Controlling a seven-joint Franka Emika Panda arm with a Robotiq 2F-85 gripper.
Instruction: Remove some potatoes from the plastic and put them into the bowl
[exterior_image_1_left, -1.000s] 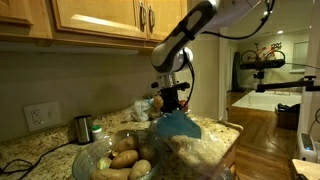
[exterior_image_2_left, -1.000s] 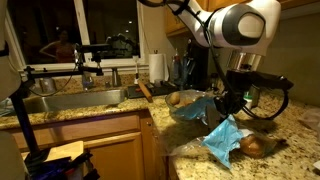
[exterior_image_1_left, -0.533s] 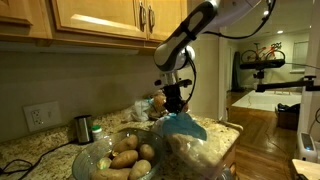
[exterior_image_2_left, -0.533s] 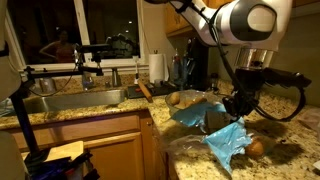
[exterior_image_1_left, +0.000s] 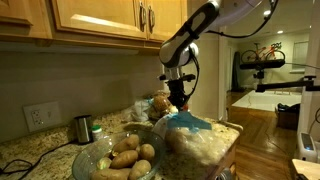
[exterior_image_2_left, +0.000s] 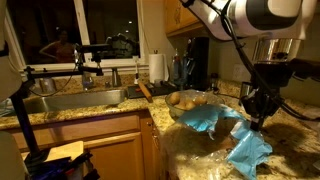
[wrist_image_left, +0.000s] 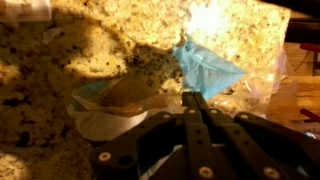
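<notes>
My gripper is shut on the bright blue top of the plastic and holds it up above the counter. The bag's clear whitish lower part lies crumpled below. In an exterior view the gripper has the blue plastic hanging under it. In the wrist view the shut jaws pinch the blue plastic. The glass bowl holds several tan potatoes. It shows behind the bag with potatoes in it. A brown potato shows in the bag in the wrist view.
A small dark metal cup stands by a wall outlet. A pile of round produce lies behind the bag. A sink and a paper towel roll are further along the granite counter. Cabinets hang overhead.
My gripper has moved away from the bowl, pulling the blue top of the plastic with it. A potato that showed in the bag's mouth is now covered by the plastic in an exterior view.
</notes>
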